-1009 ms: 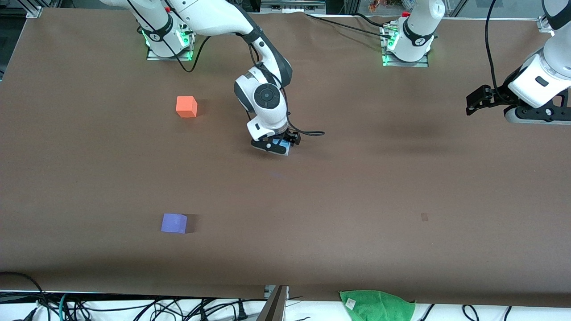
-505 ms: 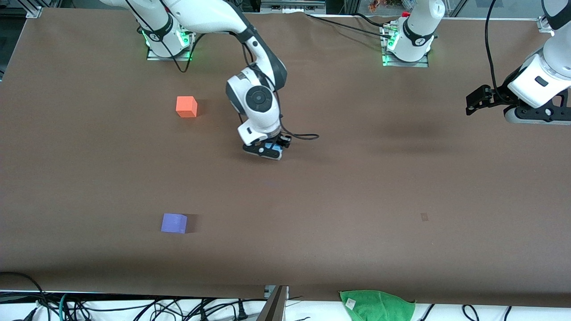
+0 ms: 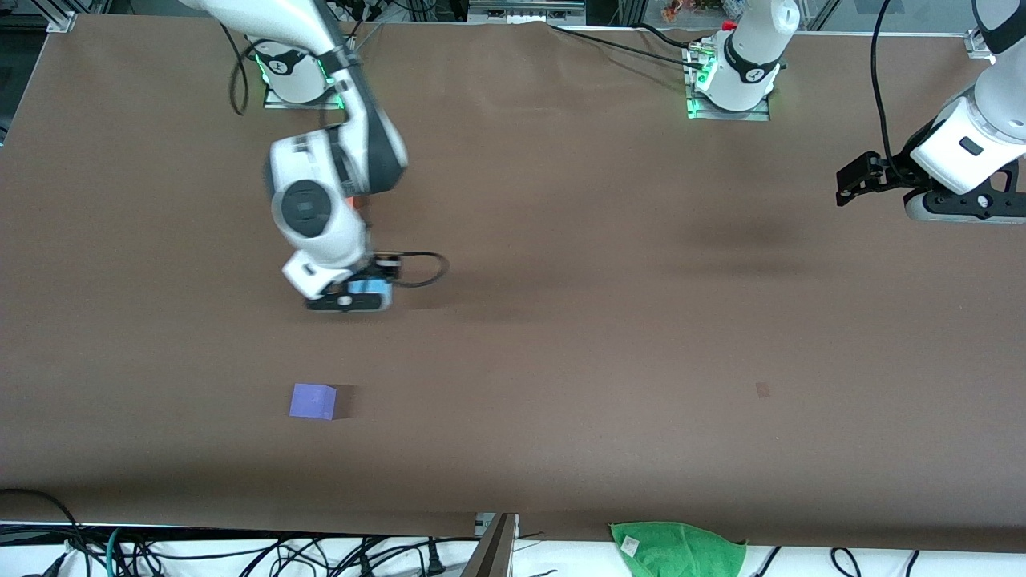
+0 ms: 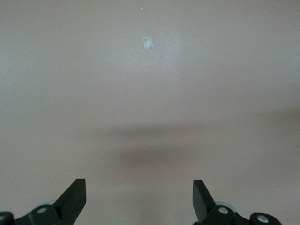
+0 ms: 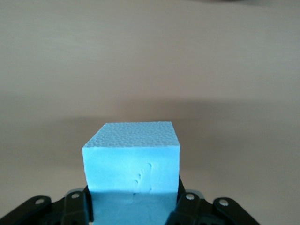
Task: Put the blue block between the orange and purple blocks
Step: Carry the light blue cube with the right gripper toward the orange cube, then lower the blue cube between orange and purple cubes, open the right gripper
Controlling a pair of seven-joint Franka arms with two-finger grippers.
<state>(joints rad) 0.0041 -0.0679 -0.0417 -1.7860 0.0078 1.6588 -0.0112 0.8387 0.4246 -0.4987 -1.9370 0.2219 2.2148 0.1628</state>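
The worktop (image 3: 641, 336), covered in a plain matte brown sheet, was crossed quickly by the right arm: within the last second the right end effector (image 3: 353, 296) was carried from mid-table toward the right arm's end. It was clenched on the blue block (image 5: 132, 159), which was held aloft over the gap between its neighbours, so delivery was judged close. The left end effector (image 4: 138, 199) was kept waiting, released and empty. The purple block (image 3: 313, 401) was left undisturbed; only a sliver of the orange block (image 3: 353, 202) showed past the arm. A pebbled foam texture with small dents was shown on the blue cube.
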